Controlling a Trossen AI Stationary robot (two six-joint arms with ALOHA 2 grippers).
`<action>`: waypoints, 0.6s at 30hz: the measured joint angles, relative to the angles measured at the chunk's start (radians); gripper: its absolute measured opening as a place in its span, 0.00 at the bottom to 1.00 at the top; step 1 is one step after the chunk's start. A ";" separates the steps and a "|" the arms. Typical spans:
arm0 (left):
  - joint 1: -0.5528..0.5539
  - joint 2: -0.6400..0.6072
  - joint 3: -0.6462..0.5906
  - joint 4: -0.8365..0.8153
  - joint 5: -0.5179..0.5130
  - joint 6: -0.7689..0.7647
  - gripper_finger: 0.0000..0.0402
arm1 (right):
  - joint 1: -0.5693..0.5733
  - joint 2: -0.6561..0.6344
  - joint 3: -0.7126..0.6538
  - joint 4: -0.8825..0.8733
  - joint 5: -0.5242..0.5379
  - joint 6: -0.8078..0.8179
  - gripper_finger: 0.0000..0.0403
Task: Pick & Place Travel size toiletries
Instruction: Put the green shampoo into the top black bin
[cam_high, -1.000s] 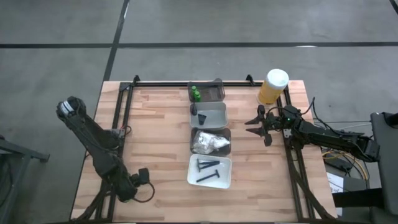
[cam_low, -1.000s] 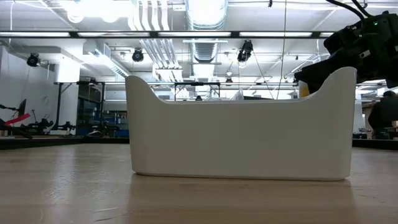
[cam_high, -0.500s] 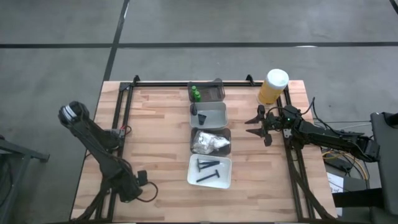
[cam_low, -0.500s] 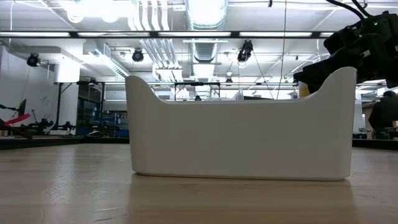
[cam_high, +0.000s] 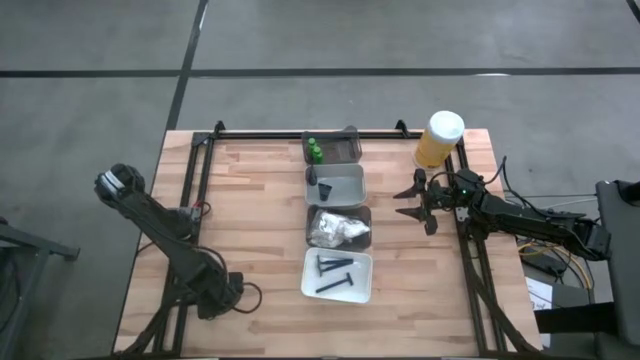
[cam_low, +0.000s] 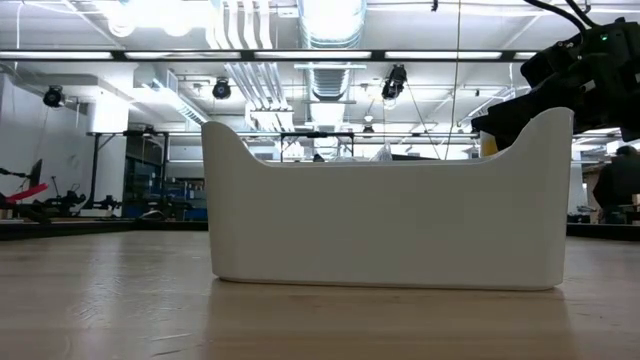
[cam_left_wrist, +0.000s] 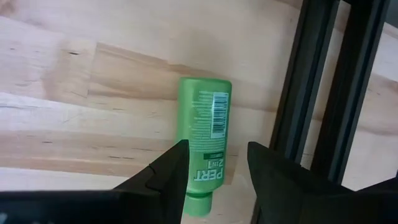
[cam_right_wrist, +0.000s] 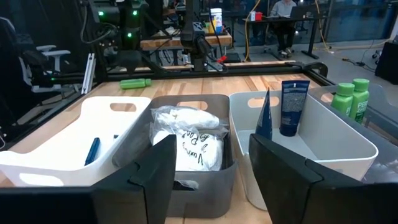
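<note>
The left gripper (cam_left_wrist: 214, 163) hangs over a green bottle (cam_left_wrist: 208, 142) lying flat on the desk (cam_left_wrist: 74, 93) beside the frame rail (cam_left_wrist: 298, 93), jaws released. It should straddle the bottle squarely before closing. The right gripper (cam_high: 412, 201), jaws released, waits near the trays (cam_high: 336, 186).

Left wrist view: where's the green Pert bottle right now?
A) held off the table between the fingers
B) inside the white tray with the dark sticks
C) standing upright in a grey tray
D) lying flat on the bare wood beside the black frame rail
D. The green Pert bottle lies on its side on the wooden table, next to the black frame rail. The left gripper hovers over it with its fingers open on either side.
</note>
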 joint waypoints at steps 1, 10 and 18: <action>0.005 0.004 -0.001 0.000 0.004 0.010 0.42 | 0.000 0.000 0.000 0.000 0.000 0.000 0.49; 0.059 0.052 -0.002 0.003 0.063 0.107 0.42 | 0.000 0.000 0.000 0.000 0.000 0.000 0.43; 0.078 0.083 -0.002 0.012 0.065 0.129 0.48 | 0.000 0.000 0.000 0.000 0.000 0.000 0.37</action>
